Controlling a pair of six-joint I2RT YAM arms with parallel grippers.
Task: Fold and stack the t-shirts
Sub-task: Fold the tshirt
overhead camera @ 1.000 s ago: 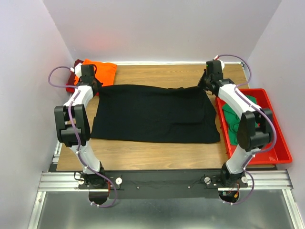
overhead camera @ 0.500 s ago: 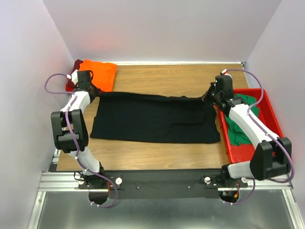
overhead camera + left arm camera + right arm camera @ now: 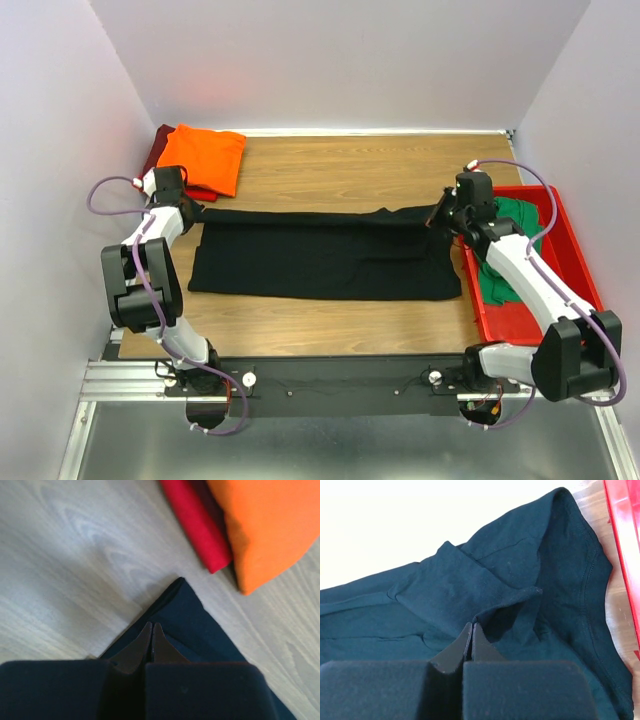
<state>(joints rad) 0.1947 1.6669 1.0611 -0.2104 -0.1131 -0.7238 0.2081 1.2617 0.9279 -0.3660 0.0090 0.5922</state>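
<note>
Both far corners of the black shirt [image 3: 320, 260] are pinched, left pincer [image 3: 151, 629] and right pincer [image 3: 471, 629]; I'd drag evenly toward the near hem.

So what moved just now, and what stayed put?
The left gripper and right gripper stayed shut on the black t-shirt at its far corners and pulled that edge toward the robot, so it looks narrower. The right arm swung further out over the red bin. The orange t-shirt, dark red t-shirt, green t-shirt and the black one's near edge stayed put.
</note>
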